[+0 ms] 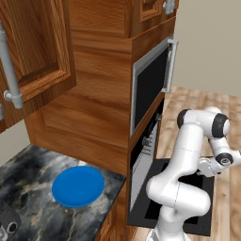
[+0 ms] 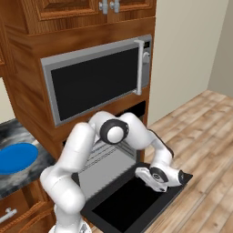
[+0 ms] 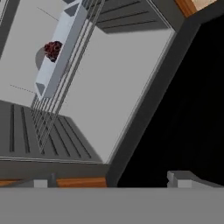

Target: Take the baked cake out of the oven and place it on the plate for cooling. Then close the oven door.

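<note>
The baked cake sits on the grey tray deep in the oven, on a wire rack. The oven door lies dropped flat below my pincer, which is spread wide, holding nothing. The blue plate rests on the counter, near its edge beside the oven.

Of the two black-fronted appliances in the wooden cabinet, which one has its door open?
The lower one, the oven: the oven door lies folded down flat. The silver-framed microwave above it is closed.
</note>
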